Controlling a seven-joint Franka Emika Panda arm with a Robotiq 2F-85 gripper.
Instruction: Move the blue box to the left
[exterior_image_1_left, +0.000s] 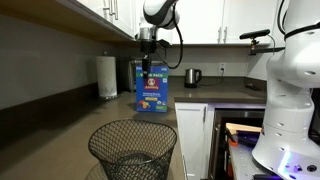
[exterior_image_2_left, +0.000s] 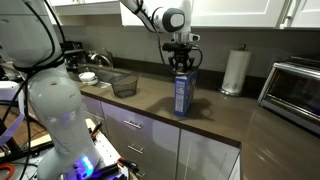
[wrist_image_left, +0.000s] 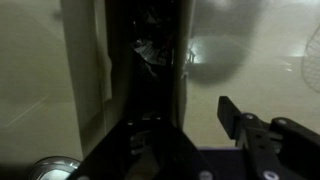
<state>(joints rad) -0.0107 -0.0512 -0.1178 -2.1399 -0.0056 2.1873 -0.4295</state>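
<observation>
The blue box stands upright on the dark countertop, its yellow-orange picture face showing; its narrow blue side shows in an exterior view. My gripper hangs straight down over the box's top edge in both exterior views. In the wrist view the box's top is a dark strip close to the camera. My gripper looks open: its two fingers stand apart, with a gap between.
A paper towel roll stands by the wall behind the box. A kettle, a silver toaster oven, a wire basket and a white robot body are nearby.
</observation>
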